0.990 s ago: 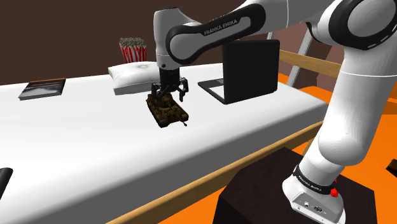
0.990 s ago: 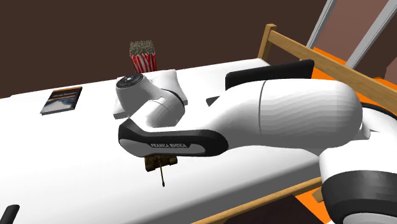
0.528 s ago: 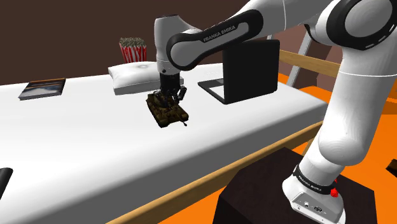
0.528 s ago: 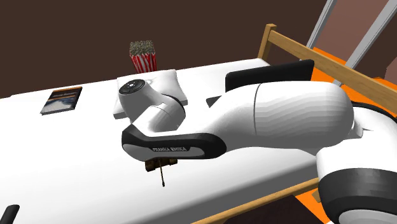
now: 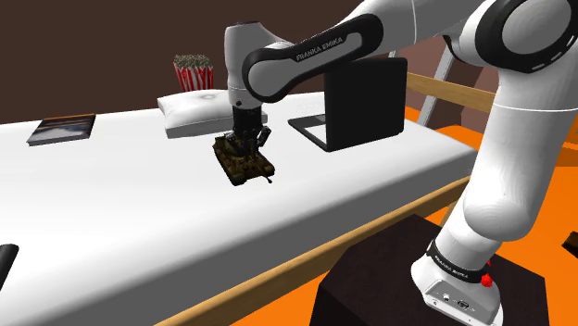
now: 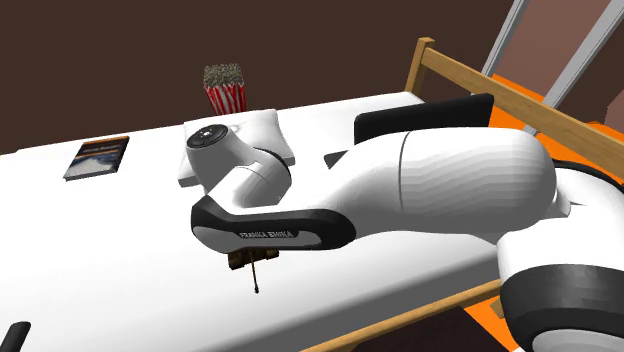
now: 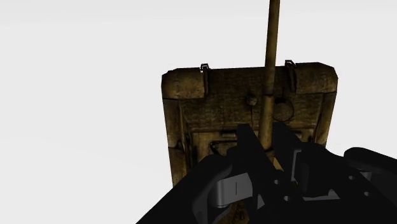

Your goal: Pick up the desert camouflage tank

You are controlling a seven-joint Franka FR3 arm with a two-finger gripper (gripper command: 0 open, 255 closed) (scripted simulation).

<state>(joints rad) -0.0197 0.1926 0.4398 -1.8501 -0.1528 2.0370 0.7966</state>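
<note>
Bed [image 5: 111, 213]: white top, pale wood frame along the near edge and at the far end. It takes up most of the shoulder view, and everything listed below lies on it. Dark brown wall behind, orange floor [image 5: 546, 269] beside the frame.

My arm [image 5: 519, 139]: white with dark joints. It rises from the stand [image 5: 389, 278] at the shoulder view's lower right and reaches up and left over the bed. In the second exterior view the forearm [image 6: 450, 185] crosses the middle of the picture.

Laptop [image 5: 366, 97]: black, open, screen upright, near the far end of the bed, to the tank's right in the shoulder view.

Pillow [image 5: 190, 111]: white, behind the tank, close to the wall.

Book [image 5: 63, 129]: dark cover, lying flat, well apart at the shoulder view's left.

Popcorn box [image 5: 193, 71]: red and white stripes, upright, just behind the pillow.

Tank [image 5: 243, 159]: brown-tan camouflage, resting on the bed about mid-length, in front of the pillow and directly under my hand. Hull flat on the sheet. In the wrist view the barrel [image 7: 271, 57] points straight away from me, past the hull's front edge.

Fingers [image 7: 249, 145]: black, pointing down, drawn in close and clamped on the tank's turret, one on each side of the barrel's root
</note>
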